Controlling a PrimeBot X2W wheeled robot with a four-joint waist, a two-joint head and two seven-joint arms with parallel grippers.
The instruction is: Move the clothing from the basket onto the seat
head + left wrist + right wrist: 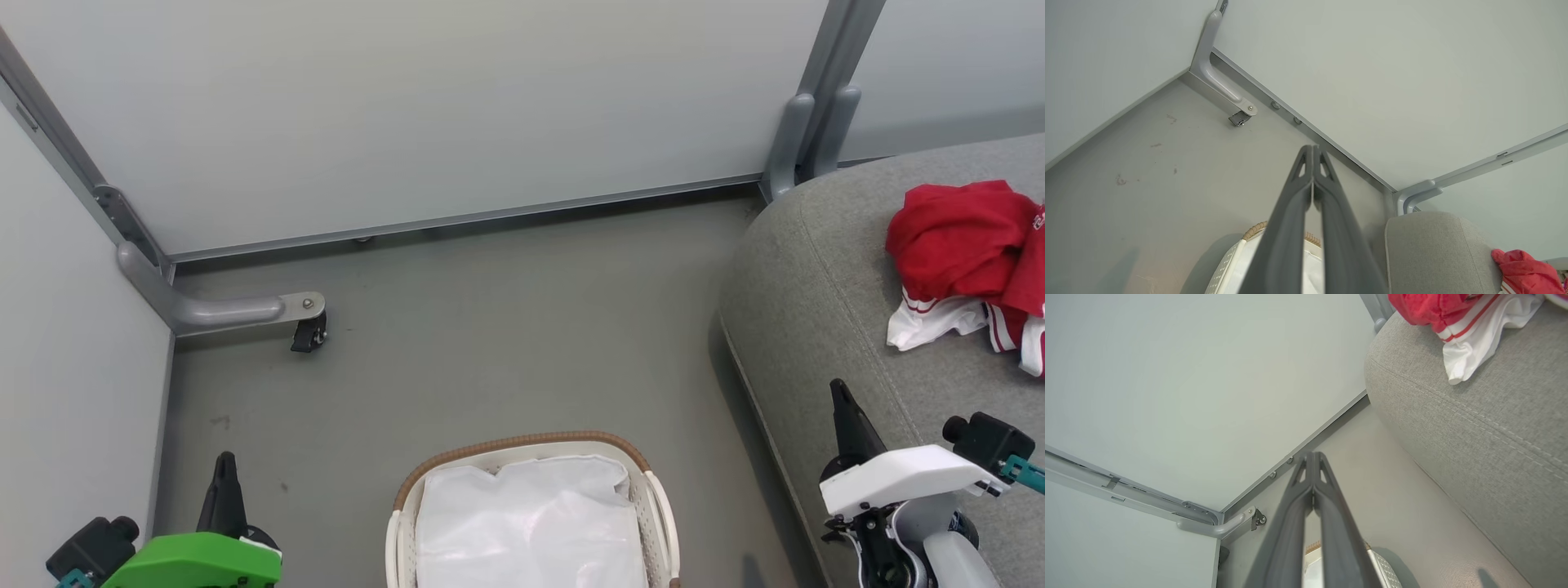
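Grey floor [506, 327] open btwn oval white perforated basket [522, 439] & pale wall panels [408, 106]; big grey fabric couch [800, 310] blocks rt side.

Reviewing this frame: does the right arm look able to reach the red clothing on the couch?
Probably yes. The right gripper shows by the front edge of the seat, with bare cushion between it and the clothing. Its jaws are shut, so they would need opening first.

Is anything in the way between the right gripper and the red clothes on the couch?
Nothing visible does. Between the shut, empty right gripper and the clothes, the head view shows just the bare grey fabric of the couch.
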